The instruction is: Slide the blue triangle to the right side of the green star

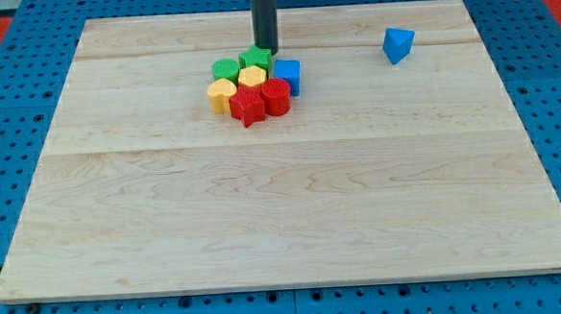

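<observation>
camera view | my tip (pixel 266 48) a bare rod with no jaws, touching green star (pixel 255 58) at its top edge | blue triangle (pixel 398 44) well apart at view's upper right, apex pointing to view's lower left | cluster: green block (pixel 225 69), blue cube (pixel 288 76), yellow blocks (pixel 252 77) (pixel 221 95), red blocks (pixel 247 106) (pixel 275 96) | board (pixel 284 214)

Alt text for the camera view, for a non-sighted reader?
My tip rests at the top of a cluster beside the green star; the blue triangle sits alone toward the view's right on the wooden board.
</observation>
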